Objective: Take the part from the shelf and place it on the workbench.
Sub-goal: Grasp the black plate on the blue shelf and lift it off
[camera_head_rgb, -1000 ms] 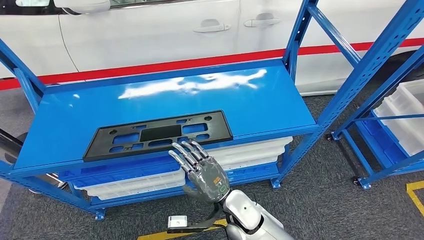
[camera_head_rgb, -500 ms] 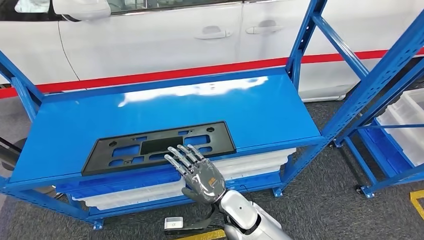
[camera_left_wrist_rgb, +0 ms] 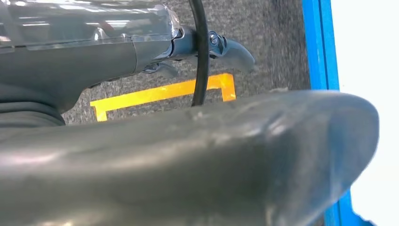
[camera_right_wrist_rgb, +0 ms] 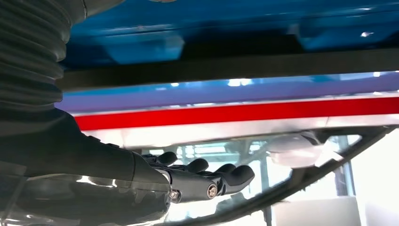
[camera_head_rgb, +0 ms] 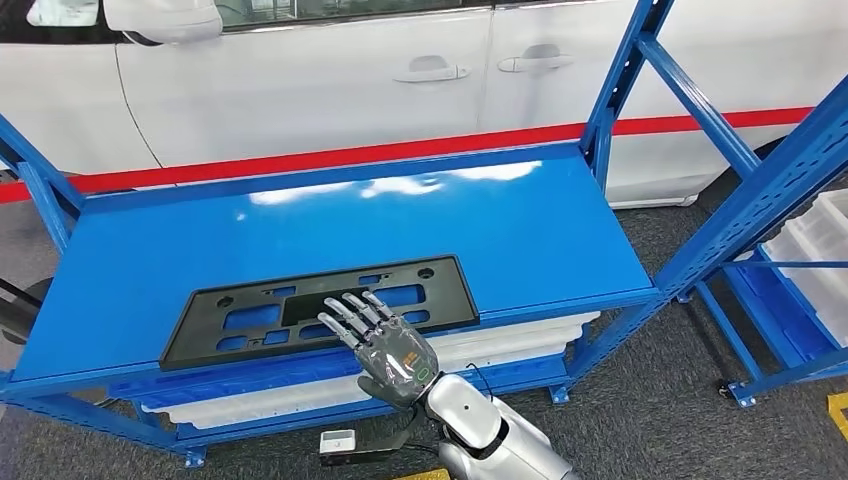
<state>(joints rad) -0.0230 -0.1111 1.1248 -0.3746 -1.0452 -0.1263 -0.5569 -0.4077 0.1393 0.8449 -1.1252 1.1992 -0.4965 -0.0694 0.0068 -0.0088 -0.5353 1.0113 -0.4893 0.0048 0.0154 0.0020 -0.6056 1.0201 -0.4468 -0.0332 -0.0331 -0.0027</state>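
We see the black part (camera_head_rgb: pixel 318 308) lying flat near the shelf's (camera_head_rgb: pixel 140 250) front edge, within easy reach. Our right robot hand (camera_head_rgb: pixel 385 345), empty with fingers spread, reaches from five o'clock over that near edge. The left robot hand is open above the floor.

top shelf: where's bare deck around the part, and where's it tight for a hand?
Bare blue deck on the shelf: the wide band between the black part and the rear edge by the white car, plus the stretch right of the part up to the upright. Tight: the part lies close to the front lip, and the right hand reaches over that edge, fingers spread.
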